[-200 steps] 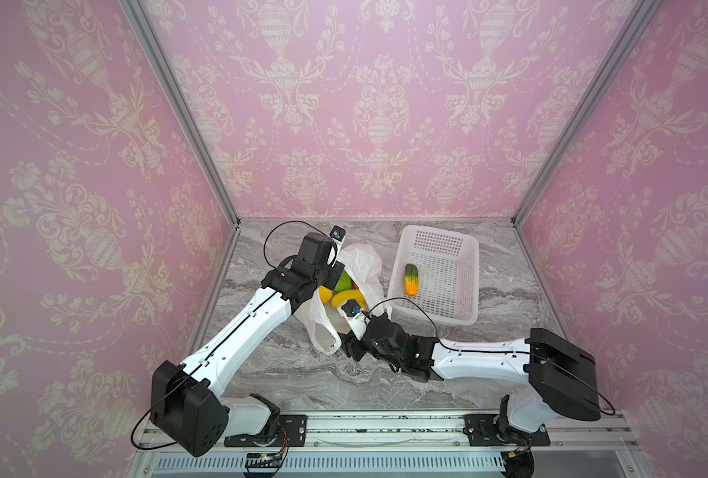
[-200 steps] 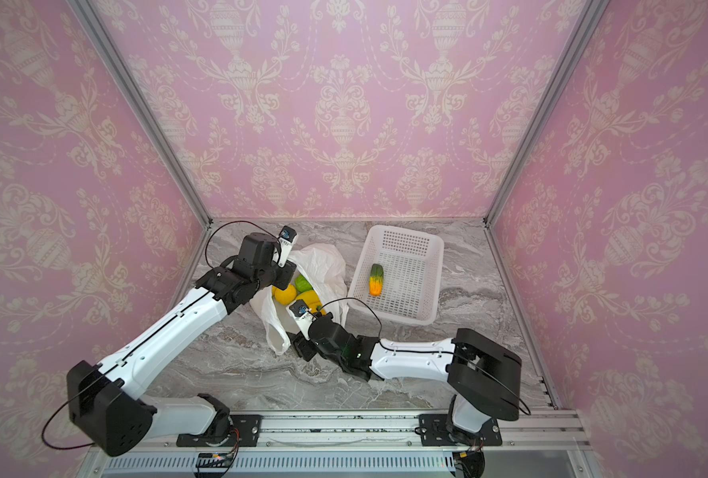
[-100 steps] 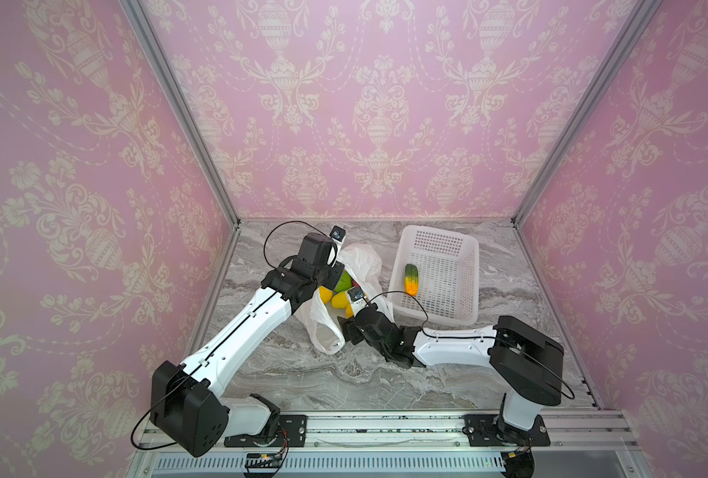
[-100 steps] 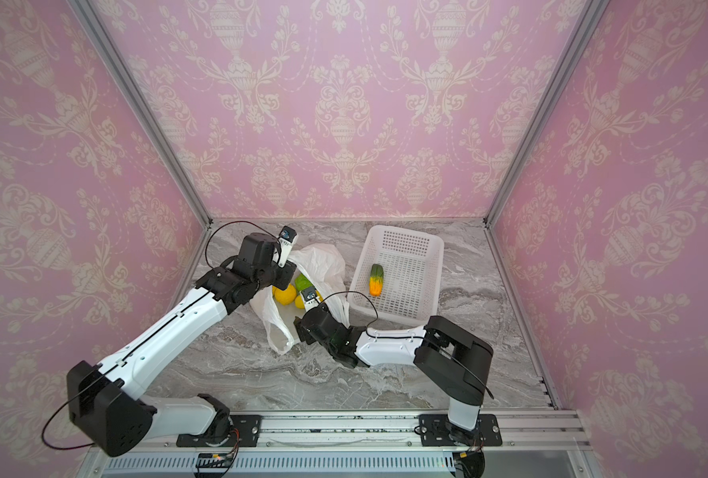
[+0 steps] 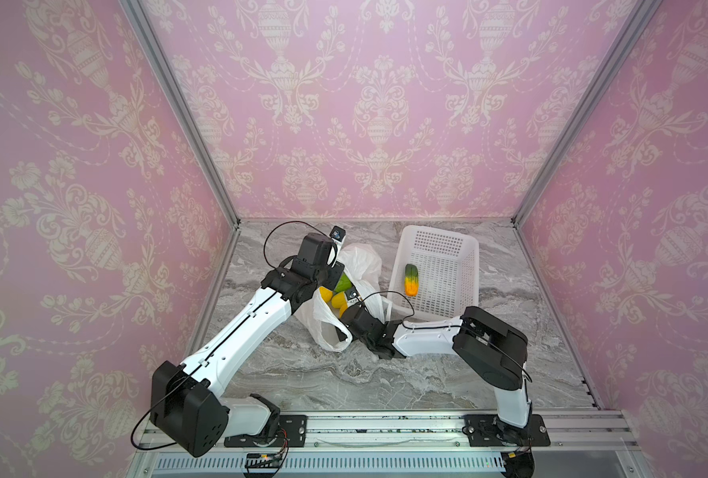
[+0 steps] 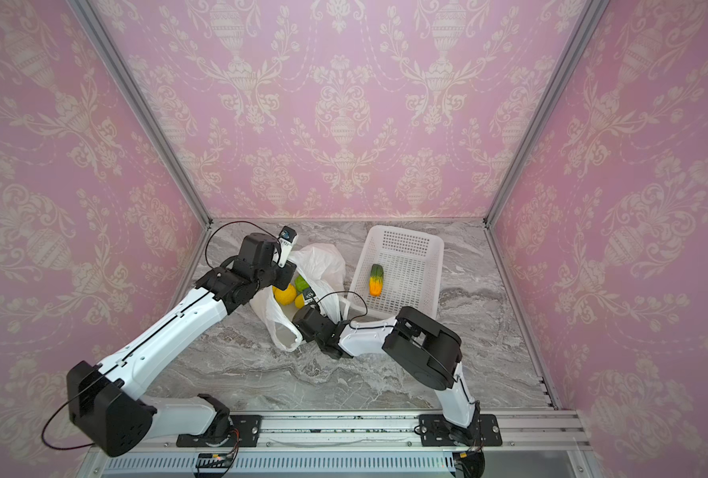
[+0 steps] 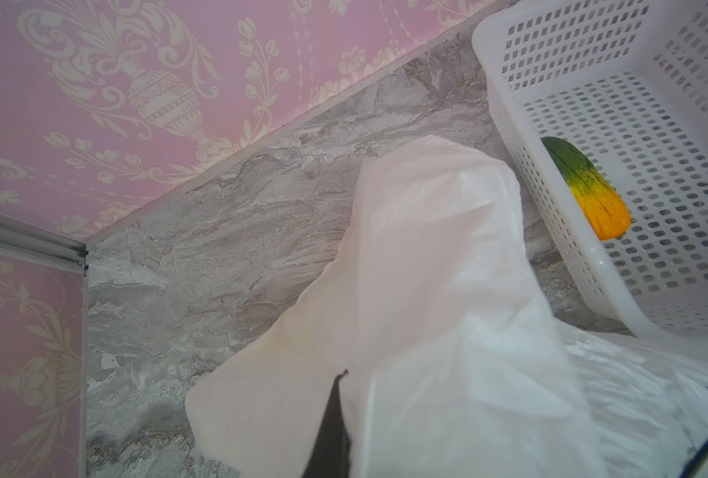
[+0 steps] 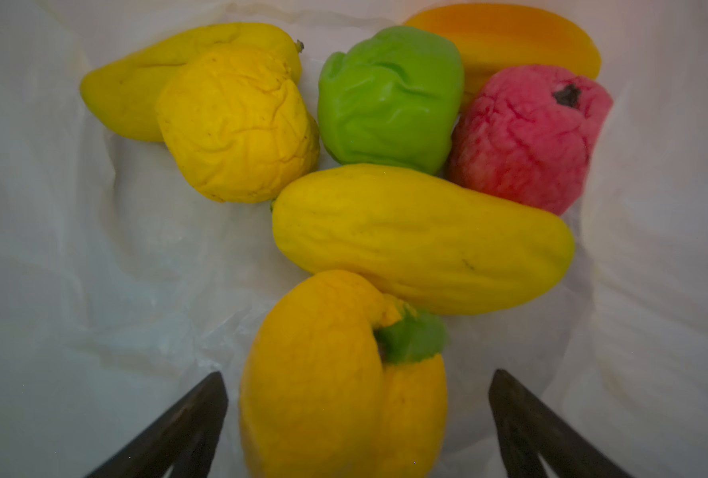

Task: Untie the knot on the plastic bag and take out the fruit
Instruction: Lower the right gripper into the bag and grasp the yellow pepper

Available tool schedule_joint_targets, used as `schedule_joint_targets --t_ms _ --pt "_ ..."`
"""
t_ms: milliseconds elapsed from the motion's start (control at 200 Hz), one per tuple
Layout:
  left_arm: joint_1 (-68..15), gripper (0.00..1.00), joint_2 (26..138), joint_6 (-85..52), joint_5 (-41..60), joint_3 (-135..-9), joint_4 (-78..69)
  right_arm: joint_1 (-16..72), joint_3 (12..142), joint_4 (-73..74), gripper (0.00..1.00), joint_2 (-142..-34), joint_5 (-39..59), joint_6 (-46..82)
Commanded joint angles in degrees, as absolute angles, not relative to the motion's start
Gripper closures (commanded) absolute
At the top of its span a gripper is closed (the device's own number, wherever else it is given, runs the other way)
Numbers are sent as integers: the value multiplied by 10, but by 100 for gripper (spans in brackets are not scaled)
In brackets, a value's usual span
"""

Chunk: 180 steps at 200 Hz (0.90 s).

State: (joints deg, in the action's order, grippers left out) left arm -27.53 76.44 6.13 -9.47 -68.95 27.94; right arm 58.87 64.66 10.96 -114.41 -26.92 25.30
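Observation:
The plastic bag (image 5: 364, 258) lies open on the marble, and no knot shows. My left gripper (image 7: 342, 397) is shut on the bag's edge (image 7: 447, 269) and holds it up. Inside lies the fruit: a yellow-orange piece with a green stem (image 8: 335, 372), a long yellow one (image 8: 418, 240), a wrinkled yellow one (image 8: 236, 124), a green one (image 8: 389, 99), a pink-red one (image 8: 526, 136) and others behind. My right gripper (image 8: 356, 380) is inside the bag's mouth, open, one finger (image 8: 195, 414) on each side of the stemmed piece. In a top view this gripper (image 5: 342, 305) is half hidden by plastic.
A white perforated basket (image 5: 439, 244) stands to the right of the bag, holding one green-to-orange piece (image 5: 411, 280). The same basket (image 7: 509, 107) shows close by in the left wrist view. Pink walls close the back and both sides; a loose handle loop (image 5: 331, 327) lies in front.
My right gripper has pushed forward into the bag's mouth and its jaws have spread wider. The left arm and the held bag edge have stayed put.

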Motion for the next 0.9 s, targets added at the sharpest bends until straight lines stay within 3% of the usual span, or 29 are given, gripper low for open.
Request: schedule_joint_targets --t_ms 0,385,896 --pt "-272 100 756 60 -86 -690 285 584 663 90 1 -1153 -267 273" --pt "-272 100 756 60 -86 -690 286 584 634 140 33 -1137 -238 260" --pt "-272 100 757 57 -83 -691 285 585 504 272 51 -994 -206 238"
